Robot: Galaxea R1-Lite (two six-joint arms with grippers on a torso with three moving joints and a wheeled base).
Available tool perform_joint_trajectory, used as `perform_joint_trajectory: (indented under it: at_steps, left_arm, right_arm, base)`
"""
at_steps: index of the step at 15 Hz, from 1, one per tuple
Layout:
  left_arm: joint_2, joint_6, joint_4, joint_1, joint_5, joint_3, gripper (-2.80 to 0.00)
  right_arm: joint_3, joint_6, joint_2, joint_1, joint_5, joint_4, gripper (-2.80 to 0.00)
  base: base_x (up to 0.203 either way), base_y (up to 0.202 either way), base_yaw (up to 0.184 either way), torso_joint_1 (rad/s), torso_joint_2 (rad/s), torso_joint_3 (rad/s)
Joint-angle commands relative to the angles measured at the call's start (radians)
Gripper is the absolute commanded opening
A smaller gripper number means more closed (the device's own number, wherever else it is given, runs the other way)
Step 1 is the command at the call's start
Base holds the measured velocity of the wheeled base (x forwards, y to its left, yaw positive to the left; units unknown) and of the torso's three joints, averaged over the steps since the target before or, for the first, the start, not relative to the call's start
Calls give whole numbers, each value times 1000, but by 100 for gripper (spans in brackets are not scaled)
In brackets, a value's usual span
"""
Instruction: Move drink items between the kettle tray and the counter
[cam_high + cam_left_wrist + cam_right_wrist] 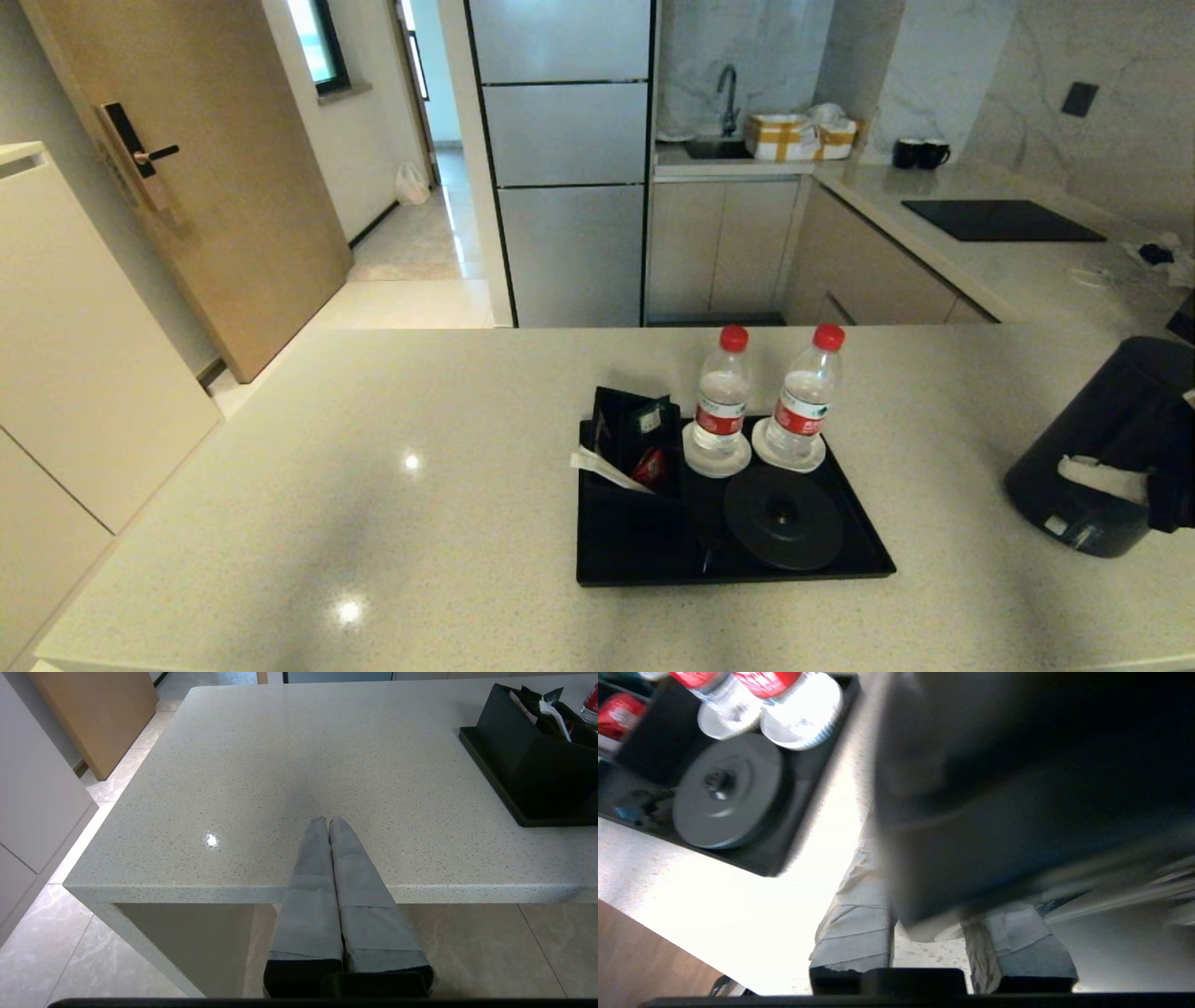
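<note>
- Head view: the kettle (pixel 1102 448) leans at the right of the tabletop (pixel 373 485), well apart from the tray (pixel 607 551).
- Your right end effector (pixel 924 933) pinches the kettle's handle; the left end effector (pixel 327 826) idles, fingers pressed together.
- Step in hand, by judgement: carrying the kettle. Next, you likely seat it on the round base (pixel 782 515), near the two bottles (pixel 721 397).

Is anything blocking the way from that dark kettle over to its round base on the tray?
Nothing visible does. The kettle, tilted in the right claw, sits right of the tray with only bare counter between. The round base is empty; the two bottles stand on coasters behind it.
</note>
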Motion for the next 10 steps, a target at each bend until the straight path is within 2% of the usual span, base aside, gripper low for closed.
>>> perform_joint_trajectory:
  at_steps: [1,5,10]
  left_arm:
    - [0,0,0,1,1,0,-280]
    - [0,0,0,0,1,0,-280]
    - [0,0,0,0,1,0,-280]
  right_arm:
    - [11,-6,-84,15,4,9,-280]
    - [44,-6,-182,56,-10,73,-280]
    - [120,-12,-293,158,-105,76,-280]
  base:
    - [0,0,0,0,0,0]
    - [0,0,0,0,0,0]
    - [0,0,0,0,0,0]
